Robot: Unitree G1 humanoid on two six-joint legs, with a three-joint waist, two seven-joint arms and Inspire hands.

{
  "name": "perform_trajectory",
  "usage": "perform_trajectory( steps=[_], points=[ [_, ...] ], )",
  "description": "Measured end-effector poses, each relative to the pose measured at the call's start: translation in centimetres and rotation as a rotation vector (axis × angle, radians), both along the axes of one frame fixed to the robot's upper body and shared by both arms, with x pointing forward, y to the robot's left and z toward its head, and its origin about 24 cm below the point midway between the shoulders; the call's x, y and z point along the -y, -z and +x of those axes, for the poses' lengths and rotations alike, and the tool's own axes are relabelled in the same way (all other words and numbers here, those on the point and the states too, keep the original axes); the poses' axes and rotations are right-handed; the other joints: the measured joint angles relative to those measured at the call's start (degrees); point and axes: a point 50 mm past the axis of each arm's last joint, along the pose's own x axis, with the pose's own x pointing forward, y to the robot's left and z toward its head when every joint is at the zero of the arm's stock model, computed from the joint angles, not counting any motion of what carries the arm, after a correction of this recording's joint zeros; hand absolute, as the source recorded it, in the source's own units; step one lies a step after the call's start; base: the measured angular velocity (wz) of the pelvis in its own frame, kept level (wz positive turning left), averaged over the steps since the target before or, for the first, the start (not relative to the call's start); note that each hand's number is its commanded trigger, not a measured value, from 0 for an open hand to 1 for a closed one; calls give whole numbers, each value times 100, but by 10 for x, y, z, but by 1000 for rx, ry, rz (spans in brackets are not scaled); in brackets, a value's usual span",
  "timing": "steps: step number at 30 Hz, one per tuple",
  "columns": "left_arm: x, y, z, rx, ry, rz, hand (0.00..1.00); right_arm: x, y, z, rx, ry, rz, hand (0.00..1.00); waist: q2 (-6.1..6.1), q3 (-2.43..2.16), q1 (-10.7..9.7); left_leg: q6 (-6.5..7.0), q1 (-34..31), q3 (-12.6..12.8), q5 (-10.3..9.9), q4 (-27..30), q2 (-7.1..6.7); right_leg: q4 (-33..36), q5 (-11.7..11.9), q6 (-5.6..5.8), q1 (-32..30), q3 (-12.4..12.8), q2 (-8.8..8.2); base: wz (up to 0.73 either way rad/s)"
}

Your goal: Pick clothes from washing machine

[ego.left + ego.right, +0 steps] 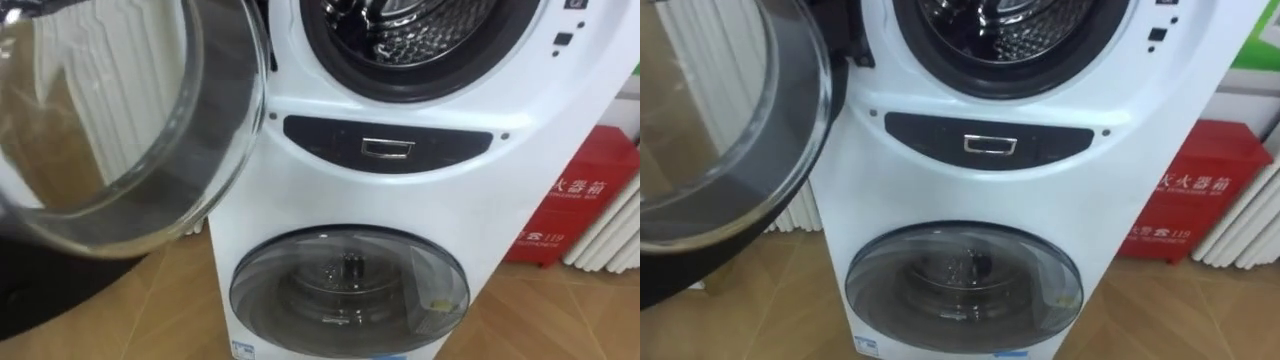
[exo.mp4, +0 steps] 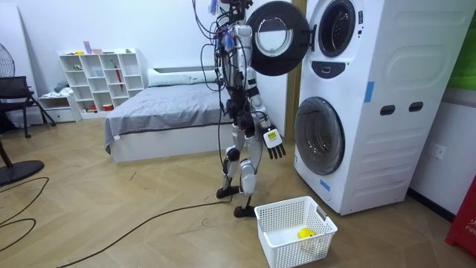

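- Robot stands on the wood floor, facing the white washing machine.
- 1 hand seen: right hand, hanging low at the robot's side. Fingers loose and spread, nothing in it.
- 1 washing machine, just beyond the hand, with 2 round doors stacked.
- Upper door: 1, swung wide open, high above the hand, clear glass in a dark ring.
- Upper drum: 1, open. Nearly its whole rim and a bit of bare perforated metal can be seen.
- Clothes: cannot tell whether any lie in that drum. None in the hand.
- Lower door: 1, shut, about level with the hand and just past it, with a smoky window.
- Dark panel: 1, between the two doors, with a small silver handle in the middle.
- Basket: 1, white plastic lattice, on the floor below the hand and near the robot's feet.
- Yellow item: 1, small and round, lying inside the basket. What it is, cannot tell.
- Red box: 1, on the floor at the far side of the machine from the hand.
- Radiator: 1 white ribbed one, beside the red box.
- Bed: 1, grey cover, well behind the hand.
- Shelf unit: 1, white cubbies with small things in them, against the back wall past the bed.
- Chair: 1, dark, and fan: 1, both far from the hand at the room view's left edge.
- Walls are white.
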Motion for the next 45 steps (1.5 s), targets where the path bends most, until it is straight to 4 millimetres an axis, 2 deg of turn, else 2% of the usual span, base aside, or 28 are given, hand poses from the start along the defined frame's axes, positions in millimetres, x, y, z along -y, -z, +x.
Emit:
perform_trajectory(
  steps=[2, 6, 8, 9, 10, 14, 16, 18, 19, 20, 21, 22, 24, 26, 27, 28, 29, 31, 34, 36, 40, 43, 45],
  points=[
    [-1, 0, -1, 11, -47, -13, 0, 0, 0, -2, -7, 0, 5, 0, 46, -5, -2, -26, 1, -36, -30, -15, 25, -9, -5, -5, -1, 3, 29, -2],
    [-4, 0, -7, 22, -168, -42, 0, 4, 0, -5, -6, 33, 3, 0, 100, -49, 50, -27, 30, -100, -30, -54, 26, -10, -8, -9, 15, -8, 41, 1],
    [-9, 0, -11, 32, -252, -52, 0, 8, 0, -7, -7, 74, -4, 0, 116, -55, 53, -27, 116, -118, -30, -65, 20, -74, -7, -10, 131, -10, 42, 0],
    [-12, 0, -15, 36, -320, -58, 0, 11, 0, -10, -12, 90, -14, 0, 160, -43, 67, -27, 184, -112, -31, -80, 21, -90, -7, -10, 199, -9, 45, 0],
    [-14, 0, -17, 40, -355, -61, 0, 12, 0, -11, -14, 98, -17, 0, 157, -54, 74, -28, 211, -107, -31, -103, 21, -89, -8, -10, 216, -8, 47, 0],
    [-39, -7, -20, 116, -607, -40, 0, 22, -3, -11, 4, 157, -39, 0, 157, -62, 66, -28, 216, -111, -31, -100, 14, -83, -7, -22, 231, 4, 44, 0],
    [-57, -16, -9, 191, -703, -18, 0, 31, -5, -11, 14, 181, -60, 0, 183, -55, 60, -29, 213, -146, -31, -90, 8, -87, -2, -29, 248, 1, 41, 8],
    [-83, -34, 19, 322, -760, 21, 0, 39, -7, -13, 15, 187, -82, 0, 241, -49, 62, -30, 190, -236, -30, -67, 6, -85, -2, -29, 273, 23, 40, 14],
    [-89, -41, 29, 371, -771, 25, 0, 41, -8, -13, 19, 197, -85, 0, 259, -48, 65, -31, 188, -236, -29, -67, 5, -85, -2, -29, 269, 58, 42, 5],
    [-100, -56, 45, 470, -784, 30, 0, 46, -11, -13, 41, 212, -94, 0, 336, -39, 75, -31, 189, -235, -29, -67, 2, -84, -2, -29, 268, 67, 44, -4],
    [-109, -70, 61, 559, -781, 35, 0, 52, -14, -12, 60, 210, -112, 0, 433, -57, 75, -29, 191, -236, -30, -69, -7, -81, -2, -29, 261, 66, 40, -4],
    [-113, -77, 69, 597, -772, 41, 0, 54, -15, -11, 67, 202, -121, 0, 475, -63, 64, -28, 197, -239, -29, -71, -12, -81, -2, -29, 261, 65, 38, -5],
    [-127, -109, 99, 760, -752, 57, 0, 58, -17, -11, 71, 182, -144, 0, 596, -90, 49, -25, 190, -239, -27, -74, -22, -58, -3, -28, 218, 83, 38, -7],
    [-135, -132, 115, 870, -731, 77, 0, 58, -16, -14, 64, 180, -144, 0, 639, -88, 56, -22, 167, -240, -21, -78, -25, -41, -19, -33, 177, 103, 40, -7],
    [-138, -148, 124, 945, -733, 78, 0, 58, -16, -19, 56, 182, -146, 0, 686, -115, 93, -22, 168, -240, -21, -69, -26, -44, -29, -36, 174, 118, 43, -6],
    [-139, -157, 128, 985, -733, 77, 0, 58, -16, -21, 51, 183, -146, 0, 688, -116, 97, -22, 168, -239, -21, -65, -26, -45, -32, -36, 173, 118, 43, -5],
    [-141, -175, 138, 1065, -720, 85, 0, 58, -15, -25, 43, 185, -149, 0, 676, -111, 113, -22, 166, -231, -21, -69, -26, -48, -37, -33, 163, 123, 44, -8],
    [-147, -188, 140, 1109, -697, 102, 0, 59, -17, -27, 47, 193, -153, 0, 667, -109, 204, -22, 165, -227, -21, -68, -28, -29, -39, -34, 126, 193, 55, -14],
    [-154, -210, 143, 1168, -708, 148, 0, 60, -17, -32, 44, 207, -166, 0, 610, -132, 251, -22, 169, -250, -21, -65, -32, -13, -38, -34, 109, 207, 57, -4],
    [-161, -237, 145, 1243, -690, 192, 0, 61, -18, -30, 54, 188, -173, 0, 554, -162, 267, -22, 178, -256, -21, -65, -36, -15, -38, -34, 114, 210, 52, 0],
    [-168, -269, 148, 1325, -640, 249, 0, 62, -18, -33, 45, 184, -178, 0, 549, -143, 249, -17, 200, -403, -25, -69, -56, -64, -33, -27, 221, 207, 39, 18],
    [-171, -283, 149, 1366, -648, 270, 0, 59, -17, -33, 23, 175, -159, 0, 612, -102, 239, -13, 158, -478, -28, -70, -56, -63, -33, -27, 234, 164, 34, 15],
    [-165, -287, 151, 1393, -641, 259, 0, 55, -15, -35, 4, 158, -141, 0, 614, -49, 189, -9, 82, -622, -19, -30, -66, -64, -34, -27, 239, 44, 10, 32]
  ],
)
